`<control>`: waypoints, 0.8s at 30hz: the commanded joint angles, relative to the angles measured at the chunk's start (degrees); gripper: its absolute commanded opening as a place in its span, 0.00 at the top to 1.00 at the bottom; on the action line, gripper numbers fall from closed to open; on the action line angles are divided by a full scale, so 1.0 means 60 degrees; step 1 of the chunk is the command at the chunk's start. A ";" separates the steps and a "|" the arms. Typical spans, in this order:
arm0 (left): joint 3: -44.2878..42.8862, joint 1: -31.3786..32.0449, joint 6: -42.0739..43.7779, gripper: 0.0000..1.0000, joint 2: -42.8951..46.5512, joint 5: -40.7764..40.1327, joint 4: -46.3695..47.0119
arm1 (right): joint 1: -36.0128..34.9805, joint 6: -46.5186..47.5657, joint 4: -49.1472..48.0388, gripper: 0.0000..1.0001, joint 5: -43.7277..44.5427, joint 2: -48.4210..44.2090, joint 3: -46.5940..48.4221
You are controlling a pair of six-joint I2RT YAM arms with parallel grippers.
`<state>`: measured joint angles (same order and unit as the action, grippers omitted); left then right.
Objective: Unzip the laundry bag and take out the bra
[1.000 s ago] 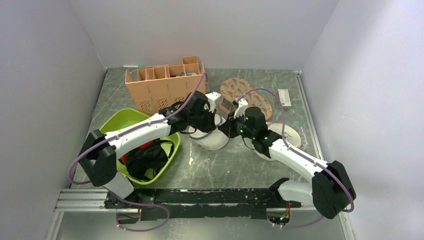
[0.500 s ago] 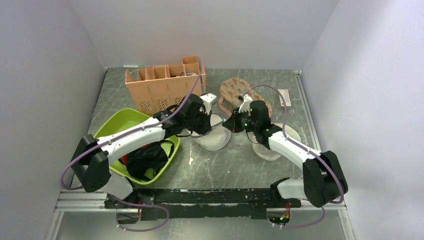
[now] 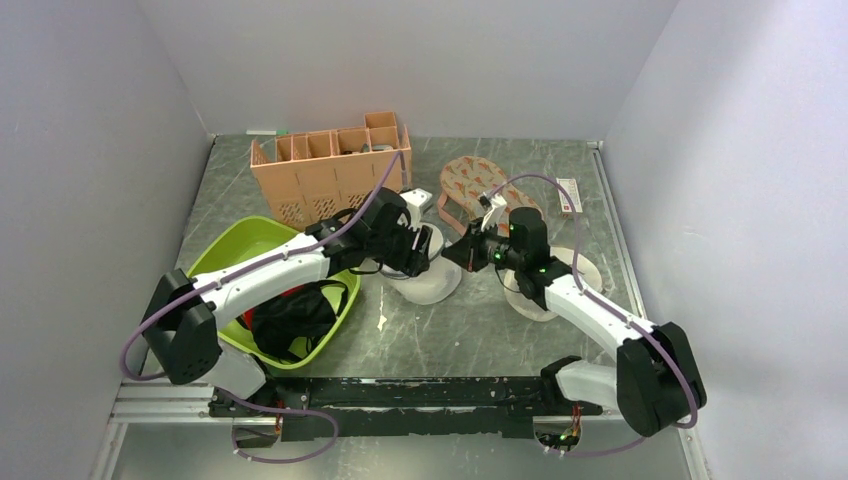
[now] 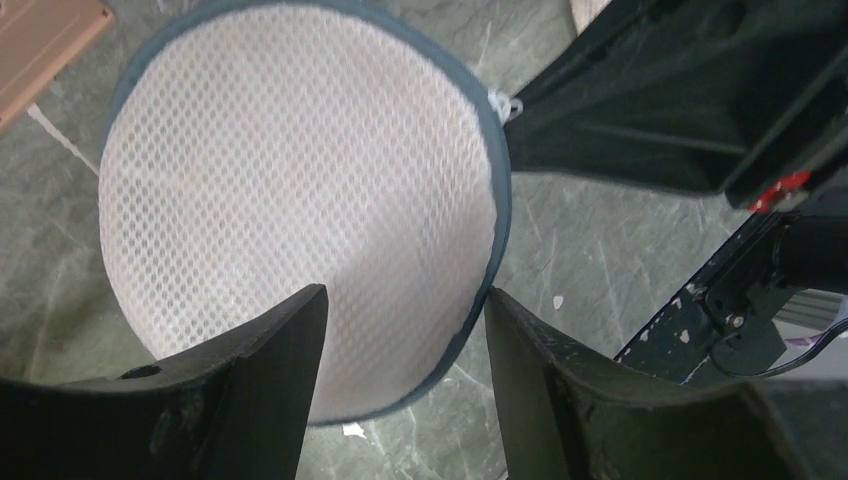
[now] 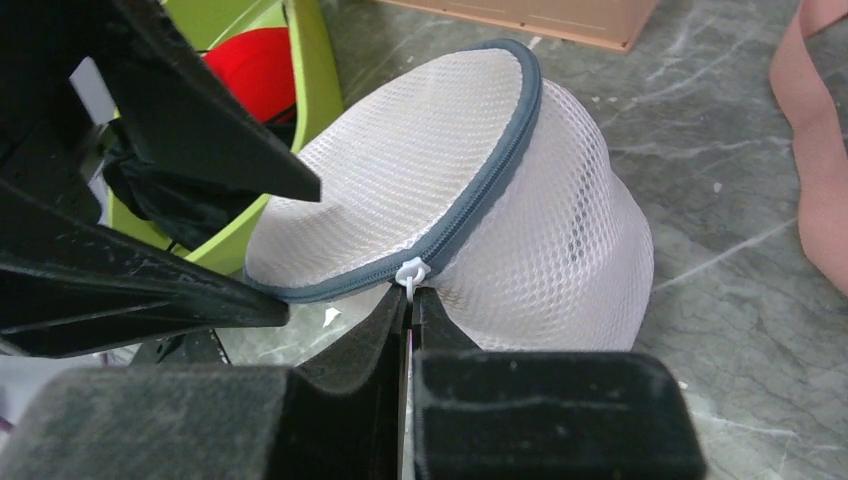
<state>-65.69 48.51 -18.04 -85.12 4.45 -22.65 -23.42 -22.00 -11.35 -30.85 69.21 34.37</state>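
The top external camera is looking down from above and behind the arm bases, far off, taking in the whole table (image 3: 470, 330). The left wrist camera is peering straight down between the spread jaws of the left gripper (image 4: 405, 300), close over the flat mesh top of the laundry bag (image 4: 290, 190). The right wrist camera is looking low and forward along the pressed-together jaws of the right gripper (image 5: 410, 300), with the zip pull (image 5: 412, 270) right at their tips. All three are sharing the bag. Each wrist view is also catching the other arm's fingers ahead of and beside its own jaws.
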 commanded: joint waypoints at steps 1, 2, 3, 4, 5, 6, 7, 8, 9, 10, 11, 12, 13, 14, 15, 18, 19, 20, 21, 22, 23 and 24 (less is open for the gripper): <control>-0.0754 -0.0047 0.0003 0.31 -0.0333 0.0409 0.0148 | -0.0187 -0.0066 -0.0334 1.00 -0.0305 -0.0443 -0.0147; -0.0836 -0.0047 -0.0003 0.31 -0.0433 0.0446 0.0138 | -0.0219 -0.0076 -0.0341 1.00 -0.0336 -0.0471 -0.0160; -0.0912 -0.0055 -0.0010 0.32 -0.0507 0.0478 0.0161 | -0.0245 -0.0092 -0.0335 1.00 -0.0357 -0.0460 -0.0162; -0.0960 -0.0048 -0.0023 0.33 -0.0568 0.0519 0.0202 | -0.0286 -0.0108 -0.0342 1.00 -0.0403 -0.0442 -0.0184; -0.1005 -0.0048 -0.0036 0.34 -0.0612 0.0559 0.0253 | -0.0328 -0.0119 -0.0355 1.00 -0.0438 -0.0446 -0.0181; -0.1041 -0.0044 -0.0039 0.35 -0.0656 0.0626 0.0296 | -0.0374 -0.0123 -0.0362 1.00 -0.0454 -0.0426 -0.0190; -0.1071 -0.0045 -0.0040 0.37 -0.0689 0.0653 0.0334 | -0.0418 -0.0127 -0.0388 1.00 -0.0478 -0.0431 -0.0193; -0.1097 -0.0051 -0.0036 0.39 -0.0726 0.0663 0.0370 | -0.0462 -0.0120 -0.0405 1.00 -0.0503 -0.0428 -0.0206; -0.1110 -0.0048 -0.0039 0.40 -0.0756 0.0665 0.0389 | -0.0506 -0.0106 -0.0414 1.00 -0.0509 -0.0409 -0.0196; -0.1128 -0.0044 -0.0040 0.43 -0.0788 0.0637 0.0392 | -0.0548 -0.0081 -0.0394 1.00 -0.0523 -0.0412 -0.0183; -0.1146 -0.0043 -0.0032 0.45 -0.0814 0.0636 0.0383 | -0.0566 -0.0047 -0.0362 1.00 -0.0506 -0.0403 -0.0157; -0.1151 -0.0049 -0.0019 0.48 -0.0830 0.0636 0.0378 | -0.0588 -0.0009 -0.0327 1.00 -0.0488 -0.0399 -0.0125; -0.1133 -0.0046 0.0001 0.53 -0.0835 0.0648 0.0377 | -0.0599 0.0014 -0.0319 1.00 -0.0484 -0.0405 -0.0108; -0.1116 -0.0053 0.0004 0.57 -0.0832 0.0619 0.0365 | -0.0600 0.0017 -0.0319 1.00 -0.0470 -0.0415 -0.0108; -0.1084 -0.0046 0.0004 0.62 -0.0815 0.0579 0.0355 | -0.0607 0.0044 -0.0312 1.00 -0.0438 -0.0408 -0.0093; -0.1056 -0.0043 0.0073 0.76 -0.0683 0.0519 0.0244 | -0.0608 0.0141 -0.0099 1.00 -0.0221 -0.0334 -0.0022; -0.1031 -0.0045 0.0108 0.79 -0.0612 0.0487 0.0212 | -0.0608 0.0150 -0.0032 1.00 -0.0095 -0.0308 -0.0018; -0.0982 -0.0054 0.0142 0.83 -0.0554 0.0447 0.0203 | -0.0608 0.0145 -0.0022 1.00 0.0007 -0.0290 -0.0023; -0.0921 -0.0052 0.0175 0.86 -0.0469 0.0381 0.0213 | -0.0608 0.0106 -0.0064 1.00 0.0078 -0.0284 -0.0064; -0.0861 -0.0050 0.0202 0.89 -0.0375 0.0289 0.0229 | -0.0596 0.0043 -0.0114 1.00 0.0189 -0.0254 -0.0098; -0.0846 -0.0044 0.0214 0.91 -0.0330 0.0222 0.0172 | -0.0589 -0.0041 -0.0107 1.00 0.0342 -0.0211 -0.0086; -0.0855 -0.0043 0.0236 0.93 -0.0297 0.0179 0.0095 | -0.0584 -0.0093 -0.0035 1.00 0.0536 -0.0157 -0.0052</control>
<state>-70.46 48.53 -17.72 -89.43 6.90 -22.04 -27.03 -22.04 -11.73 -31.35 67.51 34.04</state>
